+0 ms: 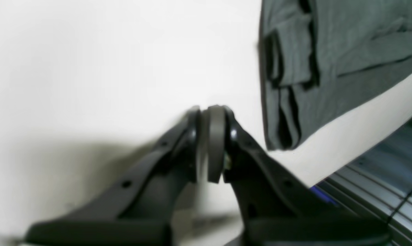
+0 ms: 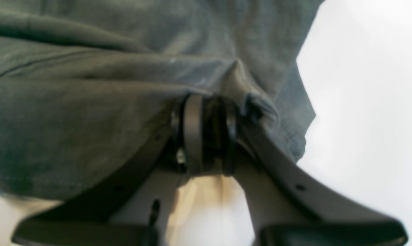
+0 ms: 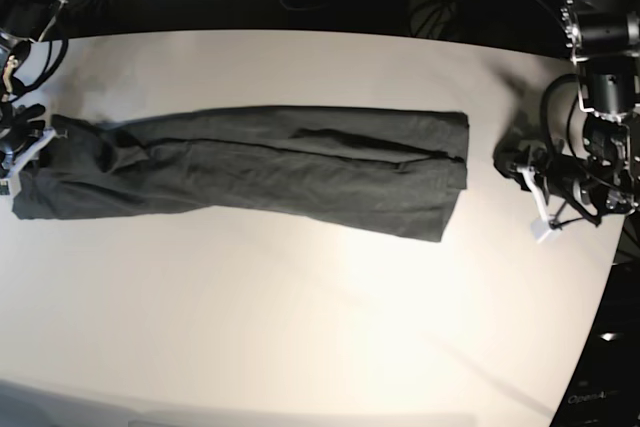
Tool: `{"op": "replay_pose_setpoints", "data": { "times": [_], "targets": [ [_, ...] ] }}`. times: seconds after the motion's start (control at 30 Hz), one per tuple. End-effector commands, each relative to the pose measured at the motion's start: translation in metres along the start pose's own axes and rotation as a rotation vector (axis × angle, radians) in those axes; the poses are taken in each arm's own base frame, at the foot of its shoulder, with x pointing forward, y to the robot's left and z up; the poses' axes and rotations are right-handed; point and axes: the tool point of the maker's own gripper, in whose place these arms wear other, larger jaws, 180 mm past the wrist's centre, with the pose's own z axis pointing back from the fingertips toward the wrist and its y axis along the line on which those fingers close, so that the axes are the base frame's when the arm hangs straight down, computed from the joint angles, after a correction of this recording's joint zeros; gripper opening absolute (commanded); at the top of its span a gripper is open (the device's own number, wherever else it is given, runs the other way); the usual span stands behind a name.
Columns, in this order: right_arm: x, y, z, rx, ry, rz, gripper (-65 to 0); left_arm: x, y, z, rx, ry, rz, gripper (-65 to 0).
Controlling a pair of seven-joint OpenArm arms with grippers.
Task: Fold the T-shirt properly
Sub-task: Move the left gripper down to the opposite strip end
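Grey T-shirt [image 3: 270, 167] lies stretched in a long folded band across the white table [image 3: 320, 327]. Right gripper [image 2: 206, 112] is clamped on a bunched edge at the band's end, at the base view's left. Left gripper [image 1: 211, 116] sits clenched and empty, just beside the opposite end, not touching.

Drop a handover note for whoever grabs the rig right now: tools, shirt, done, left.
Left tool: shut, empty, off the shirt's end, over bare table.
Right tool: shut on the T-shirt at its other end.
T-shirt: one long narrow band laid across the table, sides already folded in.
Done: lengthwise folds.
Left: fold the band end over end, probably bringing the right tool's end across; then release and flatten.
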Motion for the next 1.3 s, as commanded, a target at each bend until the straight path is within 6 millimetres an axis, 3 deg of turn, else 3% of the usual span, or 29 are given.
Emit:
{"op": "replay_pose_setpoints", "data": {
  "times": [0.0, 0.07, 0.23, 0.33, 0.63, 1.27],
  "targets": [
    [-0.017, -0.005, 0.002, -0.012, 0.088, 0.031, -57.2, 0.007, 0.008, 0.015, 0.019, -0.016, -0.001, -58.6],
    [-0.017, -0.005, 0.002, -0.012, 0.088, 0.031, -57.2, 0.012, 0.005, 0.021, -0.015, -0.054, 0.010, -52.5],
    [-0.017, -0.005, 0.002, -0.012, 0.088, 0.031, -57.2, 0.023, 0.000, 0.034, -0.080, -0.133, 0.030, -27.3],
    [-0.017, -0.005, 0.002, -0.013, 0.089, 0.032, -57.2, 0.031, -0.008, 0.037, -0.122, -0.174, 0.032, -16.4],
    [-0.017, 0.003, -0.001, 0.005, 0.098, 0.059, -57.2, 0.050, -0.037, 0.034, -0.263, -0.263, 0.048, -15.5],
    [-0.017, 0.004, -0.001, 0.006, 0.098, 0.058, -57.2, 0.051, -0.067, 0.005, -0.342, -0.249, 0.048, -15.5]
  ]
}}
